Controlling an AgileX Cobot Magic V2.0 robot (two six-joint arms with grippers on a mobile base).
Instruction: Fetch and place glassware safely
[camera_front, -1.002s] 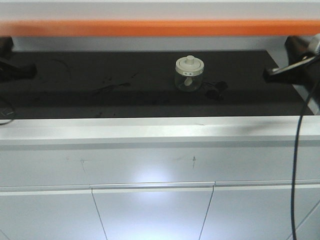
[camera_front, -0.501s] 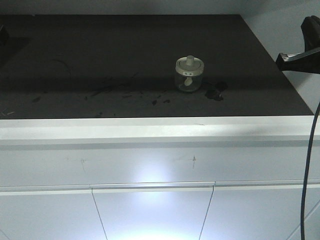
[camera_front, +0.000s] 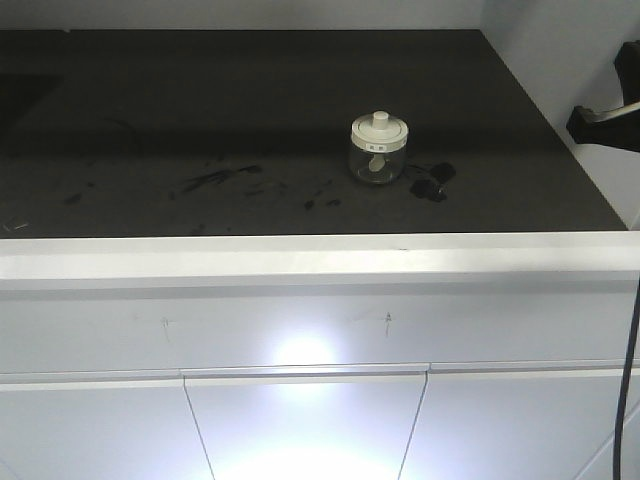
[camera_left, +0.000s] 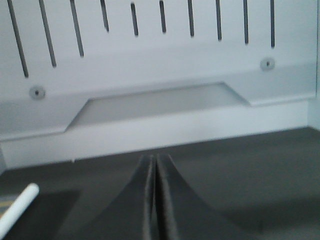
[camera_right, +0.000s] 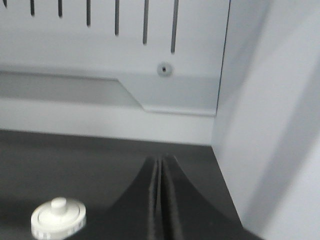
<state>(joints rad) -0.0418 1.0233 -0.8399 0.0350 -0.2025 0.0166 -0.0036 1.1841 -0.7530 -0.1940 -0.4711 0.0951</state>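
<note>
The only writing I can find is a small pale tag on the front of the glass jar (camera_front: 378, 150), just under its cream lid (camera_front: 379, 130). The tag carries a few dark marks, too small for me to read. In the right wrist view the lid (camera_right: 58, 218) shows fine ticks along its rim, blurred, with the knob standing up in the middle.

The jar stands upright on the dark bench (camera_front: 200, 100), right of centre, well back from the white front lip (camera_front: 300, 258) and well apart from the right-hand edge. A dark smudge (camera_front: 432, 182) lies just beside it on the right, and thin scuffs (camera_front: 220, 178) mark the surface to its left. From there a wide stretch of bare bench runs off leftward.

The right arm (camera_front: 600, 124) hangs at the frame's right edge, past the bench's side and apart from the jar. From its wrist I see the right fingers (camera_right: 147, 200) pressed flat together with nothing between them, the lid low and to their left, and a white side wall (camera_right: 270, 125) close on the right. The slotted back panel (camera_right: 100, 50) closes the far side.

The left fingers (camera_left: 140, 200) are likewise pressed together and hold nothing, facing the same slotted panel (camera_left: 150, 50). A white rod (camera_left: 17, 210) lies at the lower left.
</note>
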